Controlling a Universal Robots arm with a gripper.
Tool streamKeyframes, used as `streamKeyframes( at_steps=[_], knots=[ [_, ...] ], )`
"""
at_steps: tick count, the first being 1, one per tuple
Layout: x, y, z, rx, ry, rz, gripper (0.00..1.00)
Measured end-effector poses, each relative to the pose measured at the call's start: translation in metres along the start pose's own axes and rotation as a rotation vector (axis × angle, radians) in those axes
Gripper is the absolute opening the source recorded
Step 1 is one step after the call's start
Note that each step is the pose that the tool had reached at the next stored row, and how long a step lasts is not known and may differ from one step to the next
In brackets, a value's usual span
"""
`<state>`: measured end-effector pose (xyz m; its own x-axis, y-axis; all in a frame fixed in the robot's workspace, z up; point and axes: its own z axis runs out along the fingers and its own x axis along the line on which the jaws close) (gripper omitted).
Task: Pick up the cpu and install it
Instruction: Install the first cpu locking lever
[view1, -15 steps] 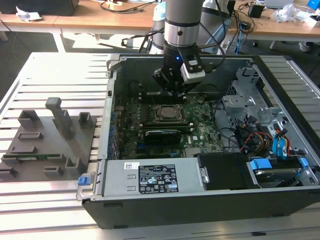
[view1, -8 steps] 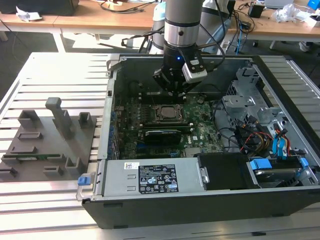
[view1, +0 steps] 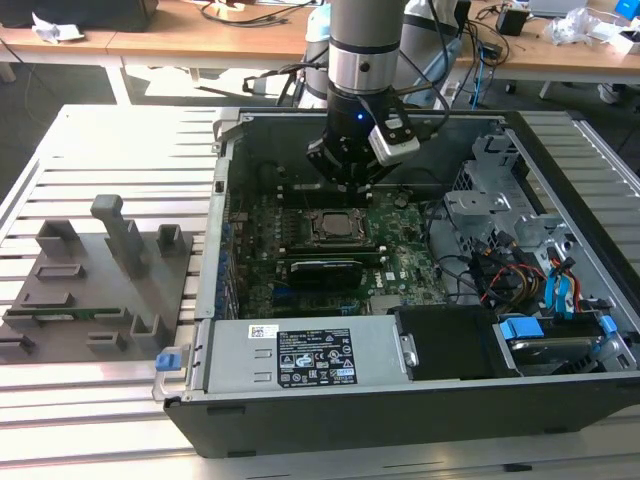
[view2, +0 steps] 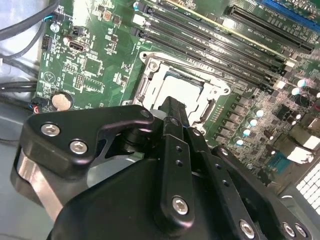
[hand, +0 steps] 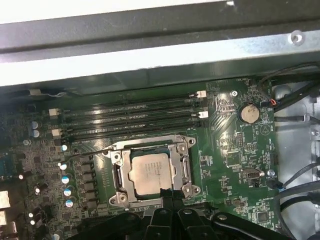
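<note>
The cpu (hand: 150, 172) lies flat inside the silver socket frame (hand: 116, 175) on the green motherboard (hand: 225, 165), its pale metal top facing up. It also shows in the second wrist view as cpu (view2: 182, 90) and in the exterior view as cpu (view1: 335, 225). My gripper (hand: 170, 194) hangs just above the socket's edge, fingers shut together with nothing between them. In the second wrist view the gripper (view2: 172, 106) tip sits over the socket's near side and hides part of the chip. In the exterior view the gripper (view1: 347, 182) is inside the open computer case, just above the socket.
Memory slots (hand: 135, 117) run beside the socket. A long black card (view1: 325, 270) sits just in front of it. The power supply (view1: 310, 355) fills the case front; a drive cage with cables (view1: 520, 260) is at the exterior view's right. A grey fixture tray (view1: 90, 280) lies outside at the left.
</note>
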<state>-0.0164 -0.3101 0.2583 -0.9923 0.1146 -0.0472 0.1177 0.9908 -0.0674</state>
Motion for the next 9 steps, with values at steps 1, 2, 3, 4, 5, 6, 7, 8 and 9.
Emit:
streamKeyframes(
  at_steps=[1, 2, 3, 4, 5, 6, 7, 8, 9],
  knots=[
    [0.0, 0.0, 0.0, -0.0004, -0.0005, -0.008, 0.11],
    [0.0, 0.0, 0.0, -0.0007, -0.0009, -0.014, 0.11],
    [0.0, 0.0, 0.0, -0.0012, -0.0017, -0.025, 0.11],
    [0.0, 0.0, 0.0, -0.0015, -0.0021, -0.032, 0.11],
    [0.0, 0.0, 0.0, -0.0018, -0.0026, -0.039, 0.11],
    [0.0, 0.0, 0.0, -0.0023, -0.0032, -0.048, 0.11],
    [0.0, 0.0, 0.0, -0.0026, -0.0037, -0.054, 0.11],
    [0.0, 0.0, 0.0, -0.003, -0.0042, -0.061, 0.11],
    [0.0, 0.0, 0.0, -0.0032, -0.0045, -0.067, 0.11]
  ],
)
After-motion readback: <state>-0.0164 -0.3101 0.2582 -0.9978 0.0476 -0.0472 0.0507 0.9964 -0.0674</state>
